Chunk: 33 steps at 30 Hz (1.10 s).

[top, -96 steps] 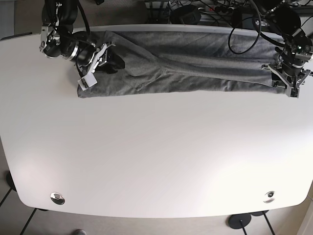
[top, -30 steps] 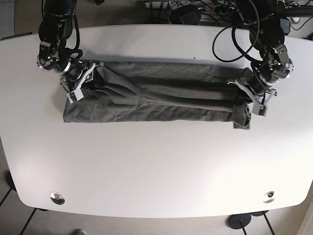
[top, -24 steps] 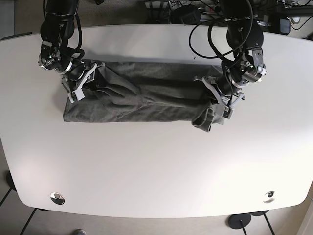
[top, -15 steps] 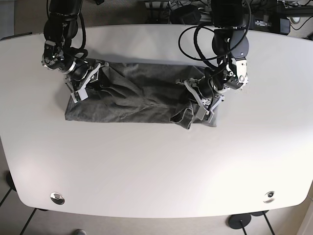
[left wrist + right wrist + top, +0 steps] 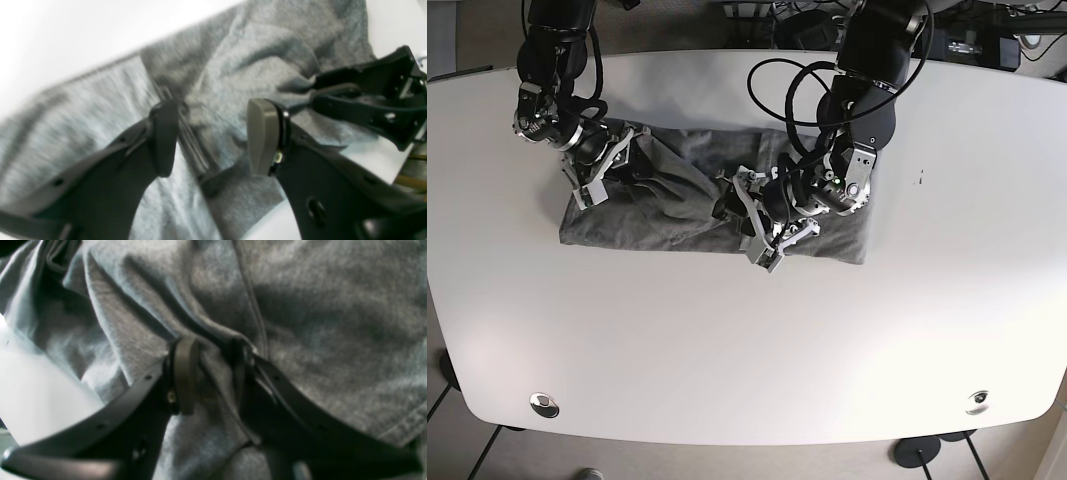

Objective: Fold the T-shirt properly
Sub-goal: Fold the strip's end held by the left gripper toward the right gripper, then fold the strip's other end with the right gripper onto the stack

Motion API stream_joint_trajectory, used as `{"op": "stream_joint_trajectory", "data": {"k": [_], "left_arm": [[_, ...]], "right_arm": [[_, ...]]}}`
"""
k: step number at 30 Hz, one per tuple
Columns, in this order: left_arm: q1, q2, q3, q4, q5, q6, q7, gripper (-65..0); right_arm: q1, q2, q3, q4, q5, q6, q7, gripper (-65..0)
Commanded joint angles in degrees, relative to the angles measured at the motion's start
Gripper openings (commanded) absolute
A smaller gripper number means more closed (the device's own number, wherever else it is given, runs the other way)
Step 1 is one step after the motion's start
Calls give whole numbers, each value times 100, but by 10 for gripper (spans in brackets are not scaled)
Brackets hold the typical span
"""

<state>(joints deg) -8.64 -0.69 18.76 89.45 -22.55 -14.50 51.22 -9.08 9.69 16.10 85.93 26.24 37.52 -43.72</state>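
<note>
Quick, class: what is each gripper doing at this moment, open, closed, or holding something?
Left gripper: open, jaws apart above the T-shirt, holding nothing.
Right gripper: closed on a fold of the T-shirt.

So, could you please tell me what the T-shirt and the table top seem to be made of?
T-shirt: looks like soft knit fabric, probably cotton jersey. It is heathered grey and matte, with a fine knit texture, a stitched hem and loose wrinkles.
Table: smooth, hard white top, likely laminate or painted board. It shows a faint sheen and no grain; the core material cannot be told.
</note>
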Motion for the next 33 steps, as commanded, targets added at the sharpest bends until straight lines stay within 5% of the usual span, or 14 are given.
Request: {"op": "stream_joint_trajectory", "data": {"k": [1, 8, 11, 13, 15, 18, 20, 26, 31, 33], "left_arm": [[-133, 47, 238, 194, -80, -14, -89, -340], [-10, -481, -474, 668, -115, -14, -80, -344], [385, -938, -1072, 844, -115, -84, -89, -351], [570, -1114, -1362, 844, -97, -383, -89, -417], [860, -1351, -1547, 783, -18, -778, -133, -525], [1177, -1465, -1599, 554, 395, -954, -757, -601], [1352, -1465, -1599, 290, 641, -963, -1197, -618], [1370, -1430, -1608, -378, 422, -963, -1619, -619], [1423, -1439, -2206, 352, -677, -945, -1206, -619], [1423, -1430, -2523, 466, -853, -937, -1083, -618]], "right_arm": [[-37, 11, -5, 18, -193, -46, -300, -471], [16, -543, 566, 897, -193, -46, -379, -471], [200, -754, 1067, 1425, -193, -11, -915, -463], [447, -851, 1595, 1609, -184, 6, -1346, -458], [675, -877, 2272, 1671, -184, 248, -1865, -352], [992, -859, 3300, 1460, 0, 248, -2392, -151], [1062, -569, 3801, 1073, 238, 248, -2744, -59], [1036, 327, 3863, -1301, 1609, 248, -2920, -46], [1018, 99, 3256, -1257, 1688, 248, -2911, -46], [983, -367, 3019, -975, 1653, 248, -2814, -46]]}}
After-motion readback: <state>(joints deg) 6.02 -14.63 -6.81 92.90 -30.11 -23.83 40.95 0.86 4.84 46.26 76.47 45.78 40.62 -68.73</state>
